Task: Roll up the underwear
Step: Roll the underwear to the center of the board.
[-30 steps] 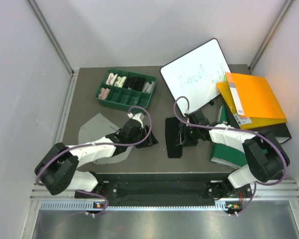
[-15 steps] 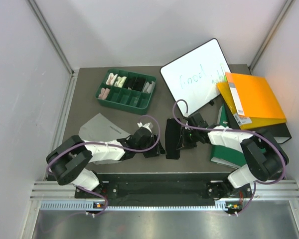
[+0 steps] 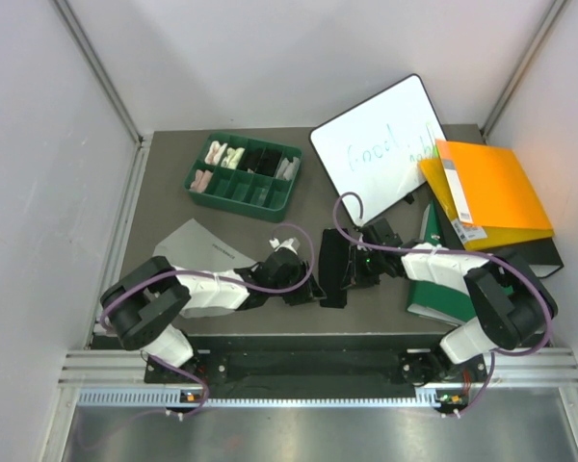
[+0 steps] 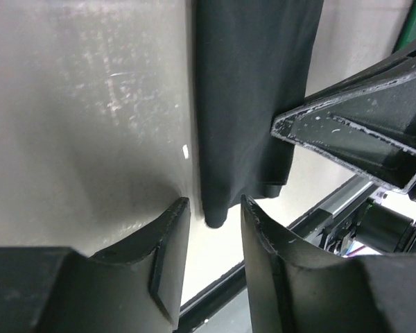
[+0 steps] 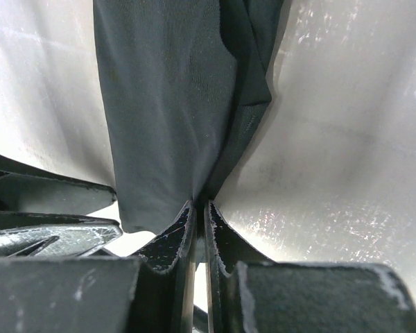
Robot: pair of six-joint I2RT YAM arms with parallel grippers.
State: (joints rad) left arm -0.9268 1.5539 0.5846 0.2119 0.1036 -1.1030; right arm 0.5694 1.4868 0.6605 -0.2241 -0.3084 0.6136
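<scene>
1. Black fabric first: the black underwear point(image 3: 333, 268) lies as a narrow folded strip on the table point(image 3: 164, 197). It sits close to the near edge and about halfway along it, with its long side running from the near edge toward the far edge.
2. We see the right claw point(image 5: 200, 208) with its fingers pressed almost together, clamped on one long edge of the strip. The cloth gathers into a fold right where they meet.
3. We find the left claw point(image 4: 213, 208) at the strip's near end with its fingers standing apart. The strip's near corner sits in the gap between them. We cannot tell whether either finger touches the cloth.
4. From above, the two claws face each other across the strip. The right one is on its right side and the left one is at its near left corner.
5. We see the grey underwear point(image 3: 188, 245) spread flat toward the near left corner of the table. It lies partly under the left arm and apart from the black piece.
6. A green tray point(image 3: 233, 199) stands toward the far left corner, with white, pink and black cloth rolls point(image 3: 222, 154) in its far compartments.
7. A whiteboard point(image 3: 371, 144) lies by the far edge, right of the tray. An orange folder point(image 3: 491, 192) rests just beside it toward the right edge.
</scene>
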